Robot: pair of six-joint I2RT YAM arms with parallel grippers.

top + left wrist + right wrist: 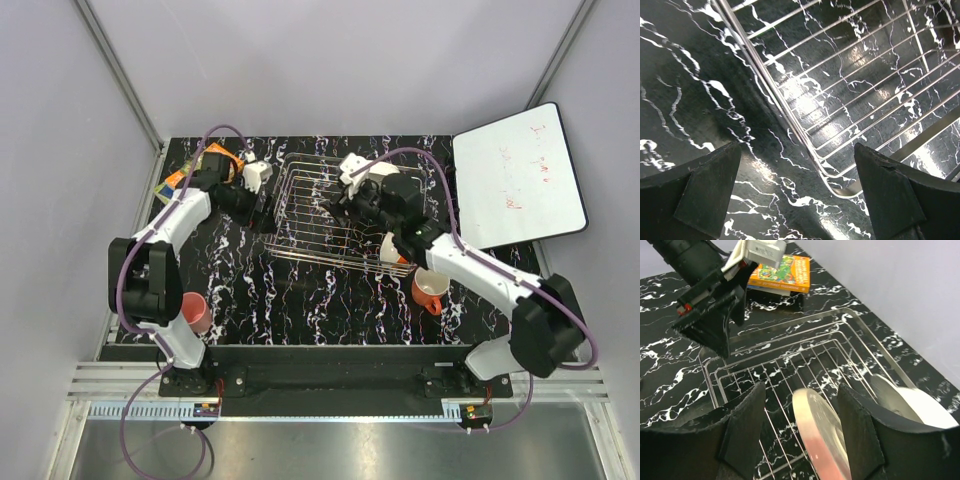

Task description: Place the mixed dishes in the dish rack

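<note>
Your rack [300,200] sits in the middle of the table [300,300], and two dishes are already inside it. A pink plate [820,435] stands on edge on the rack's wire floor, leaning a little and blurred in the right wrist view. A white plate [920,407] rests against the rack's side wall just beyond it. Your right gripper [802,392] hangs over the rack's right half with its fingers [745,440] partly spread. Rack wire shows through the gap on one side of the pink plate, so the plate is not clamped; on the other side you cannot tell whether the finger touches it. Your left gripper [796,150] is at the rack's left rim, spread wide and holding nothing, with a rounded corner of the rack showing between its fingers. The mug [430,290] stands on the table just off the rack's near right corner. The tumbler [196,312] is well off the near left corner. The packet [782,272] lies beyond the rack's far left corner, and the board [518,175] lies to the rack's right.
</note>
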